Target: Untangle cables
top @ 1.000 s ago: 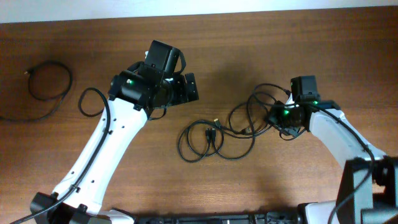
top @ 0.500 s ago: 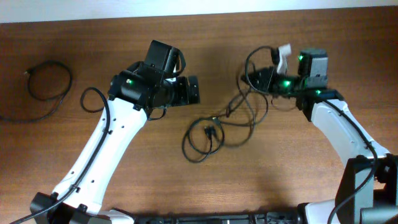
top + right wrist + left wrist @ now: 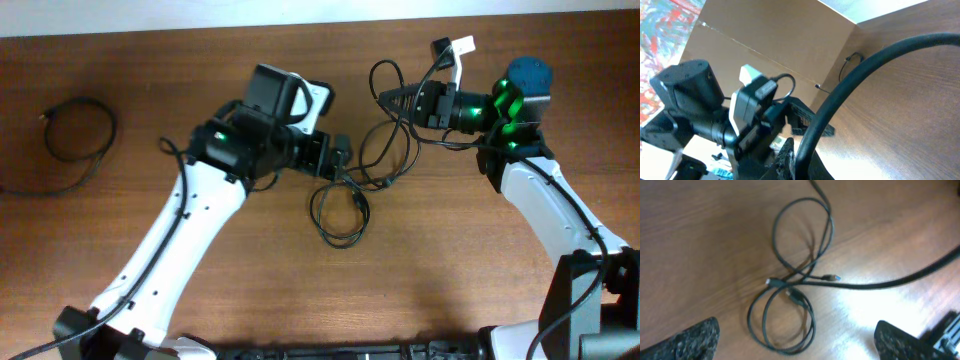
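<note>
With the right gripper (image 3: 416,101) pinching the thin black cables (image 3: 350,196) at 2 o'clock, pin their loop with your spread left gripper (image 3: 338,157).

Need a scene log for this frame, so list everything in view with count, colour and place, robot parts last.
wooden table: one, brown, beneath everything.
coiled thin black cable: one, black, alone at the far left of the table.
tangled thin black cables: at least two, black, looped together at the table centre, with one strand running up to the right gripper.
white camera bracket: one, white, on the right gripper's wrist.
left arm: one, white and black, reaching in from the lower left.
left gripper: one, black, open over the tangle.
right arm: one, white and black with green lights, at the right.
right gripper: one, black, shut on a strand of the tangle.
</note>
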`<state>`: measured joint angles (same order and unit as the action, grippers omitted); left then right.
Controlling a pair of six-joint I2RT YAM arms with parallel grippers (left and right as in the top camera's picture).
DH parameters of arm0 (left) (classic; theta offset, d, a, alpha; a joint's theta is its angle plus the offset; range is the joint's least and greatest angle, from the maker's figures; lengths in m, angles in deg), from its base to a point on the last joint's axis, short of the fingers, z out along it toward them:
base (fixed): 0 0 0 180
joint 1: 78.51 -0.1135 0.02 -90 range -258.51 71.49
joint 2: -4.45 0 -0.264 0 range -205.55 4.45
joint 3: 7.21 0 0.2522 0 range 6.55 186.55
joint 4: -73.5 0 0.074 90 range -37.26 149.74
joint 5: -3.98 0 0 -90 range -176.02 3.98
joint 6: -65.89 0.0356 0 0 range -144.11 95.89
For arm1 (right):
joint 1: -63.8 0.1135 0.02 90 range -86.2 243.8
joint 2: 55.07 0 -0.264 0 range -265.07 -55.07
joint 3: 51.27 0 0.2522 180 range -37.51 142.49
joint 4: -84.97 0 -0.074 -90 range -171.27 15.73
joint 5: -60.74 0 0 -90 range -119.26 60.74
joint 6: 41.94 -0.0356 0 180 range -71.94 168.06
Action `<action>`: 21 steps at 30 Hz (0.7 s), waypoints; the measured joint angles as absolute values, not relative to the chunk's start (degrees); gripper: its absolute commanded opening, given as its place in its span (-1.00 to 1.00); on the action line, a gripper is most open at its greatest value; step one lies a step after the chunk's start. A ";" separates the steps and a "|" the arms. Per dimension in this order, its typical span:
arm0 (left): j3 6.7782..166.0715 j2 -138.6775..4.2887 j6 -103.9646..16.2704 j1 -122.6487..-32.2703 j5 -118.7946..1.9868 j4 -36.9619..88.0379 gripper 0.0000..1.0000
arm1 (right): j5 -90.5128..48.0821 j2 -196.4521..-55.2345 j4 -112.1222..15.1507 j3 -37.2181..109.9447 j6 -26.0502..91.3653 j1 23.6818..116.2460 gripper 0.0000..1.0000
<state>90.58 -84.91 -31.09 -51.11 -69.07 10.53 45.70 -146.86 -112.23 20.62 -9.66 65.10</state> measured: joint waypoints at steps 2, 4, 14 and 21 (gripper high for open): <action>86.32 -84.80 -29.72 -50.50 -68.33 14.42 1.00 | 45.74 -146.86 -112.23 20.62 -11.73 65.04 -0.92; 82.14 -84.63 -29.65 -50.54 -67.37 20.35 0.99 | 45.85 -146.86 -112.21 20.62 -12.65 64.71 -0.92; 67.63 -84.63 -28.14 -48.95 -72.70 34.03 0.98 | 45.90 -146.86 -112.21 20.62 -16.02 63.99 -0.92; 67.39 -84.63 -36.08 -51.99 -74.71 34.01 0.98 | 45.90 -146.86 -112.21 20.62 -16.43 63.99 -0.92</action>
